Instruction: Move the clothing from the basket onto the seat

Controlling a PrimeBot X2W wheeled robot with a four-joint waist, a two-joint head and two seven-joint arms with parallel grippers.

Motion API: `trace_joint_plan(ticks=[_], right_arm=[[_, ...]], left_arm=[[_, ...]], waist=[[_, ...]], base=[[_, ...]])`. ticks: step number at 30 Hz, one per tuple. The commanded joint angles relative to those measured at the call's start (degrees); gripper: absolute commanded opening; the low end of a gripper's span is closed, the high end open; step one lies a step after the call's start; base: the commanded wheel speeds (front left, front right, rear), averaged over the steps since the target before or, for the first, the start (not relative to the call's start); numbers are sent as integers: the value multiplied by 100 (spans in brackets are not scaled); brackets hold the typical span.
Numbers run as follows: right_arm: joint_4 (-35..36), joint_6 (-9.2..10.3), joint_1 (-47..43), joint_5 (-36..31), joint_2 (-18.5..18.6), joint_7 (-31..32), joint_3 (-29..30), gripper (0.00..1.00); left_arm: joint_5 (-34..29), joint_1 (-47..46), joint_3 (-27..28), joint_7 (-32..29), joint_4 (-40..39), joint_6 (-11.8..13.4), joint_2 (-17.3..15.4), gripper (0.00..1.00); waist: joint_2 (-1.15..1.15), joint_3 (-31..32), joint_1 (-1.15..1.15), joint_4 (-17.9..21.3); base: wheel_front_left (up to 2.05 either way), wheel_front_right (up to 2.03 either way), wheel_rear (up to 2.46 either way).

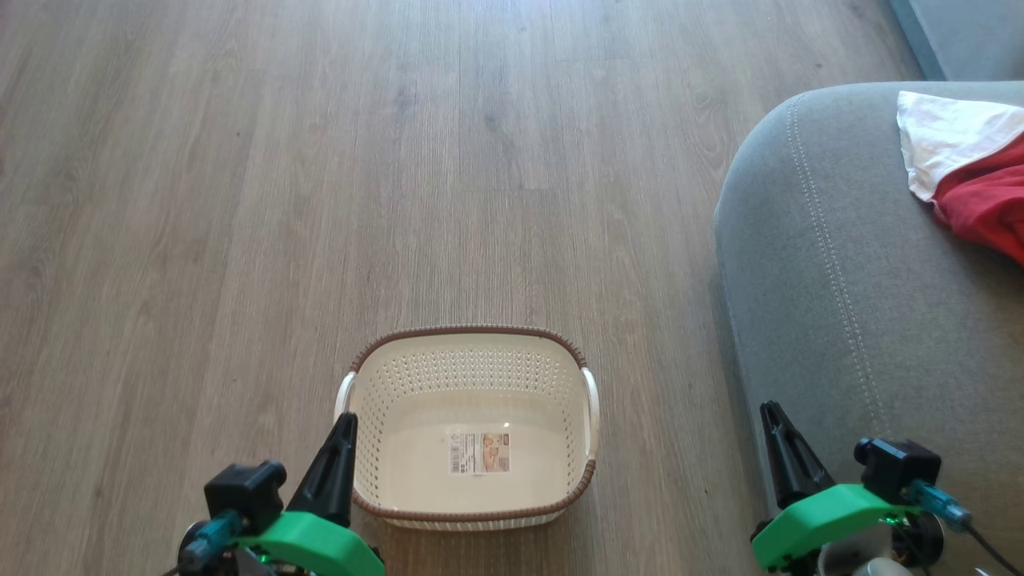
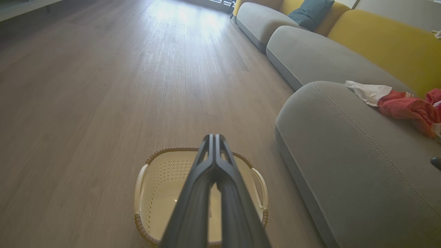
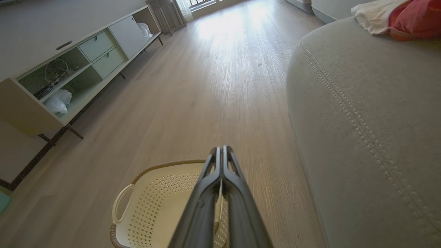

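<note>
Basket [image 1: 472,330] on floor [image 1: 320,200], near centre; clothing [image 1: 980,196] on seat [image 1: 840,280], far right.
We list both tools clenched shut: left gripper [image 1: 347,420] at basket's left edge, right gripper [image 1: 771,410] at seat's near edge.

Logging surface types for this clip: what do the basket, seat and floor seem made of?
Basket: cream moulded plastic, perforated walls, slight sheen. Seat: grey matte fabric upholstery, stitched seam. Floor: wood-look planks, perhaps laminate; grain and joints show.

Seemingly a home living room: long cushioned sofa [image 2: 310,58], low shelved cabinet [image 3: 69,79], wood-plank floor [image 1: 400,160]
</note>
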State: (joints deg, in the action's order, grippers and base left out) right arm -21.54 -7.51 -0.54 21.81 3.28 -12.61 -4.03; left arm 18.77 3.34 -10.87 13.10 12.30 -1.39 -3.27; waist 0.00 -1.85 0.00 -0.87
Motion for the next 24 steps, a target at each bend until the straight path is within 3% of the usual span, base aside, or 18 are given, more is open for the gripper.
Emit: trace_joint_plan(ticks=[1, 24], right_arm=[[221, 0, 242, 193, 35, 30, 45, 0], [335, 1, 327, 1677, 69, 366, 187, 0]], left_arm=[[197, -271, 108, -33, -142, -32, -24, 0], [1764, -414, 355, -360, -70, -156, -79, 0]], waist=[[0, 3, 0, 1], [0, 37, 0, 19]], base=[[0, 0, 0], [0, 0, 0]])
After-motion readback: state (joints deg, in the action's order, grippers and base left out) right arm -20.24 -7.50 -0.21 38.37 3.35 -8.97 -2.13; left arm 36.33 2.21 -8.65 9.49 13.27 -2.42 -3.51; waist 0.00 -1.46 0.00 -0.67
